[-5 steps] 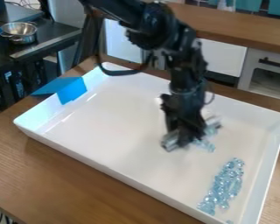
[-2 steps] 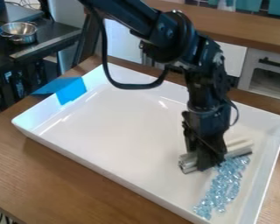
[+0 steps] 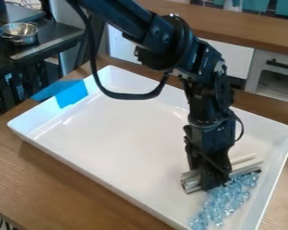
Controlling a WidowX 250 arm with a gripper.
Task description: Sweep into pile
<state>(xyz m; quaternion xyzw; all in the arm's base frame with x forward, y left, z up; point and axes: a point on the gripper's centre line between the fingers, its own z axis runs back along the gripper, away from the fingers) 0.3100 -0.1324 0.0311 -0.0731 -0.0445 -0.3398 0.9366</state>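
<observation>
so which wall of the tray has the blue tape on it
The upper-left wall, between the left and top corners; it is the only one with blue tape over its rim.

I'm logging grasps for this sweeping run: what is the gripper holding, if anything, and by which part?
The gripper holds the silvery bar near its middle, with both ends sticking out.

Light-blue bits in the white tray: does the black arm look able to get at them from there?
Likely yes: the silvery bar it holds lies right beside the upper end of the bits, with nothing visible between to block it.
</observation>
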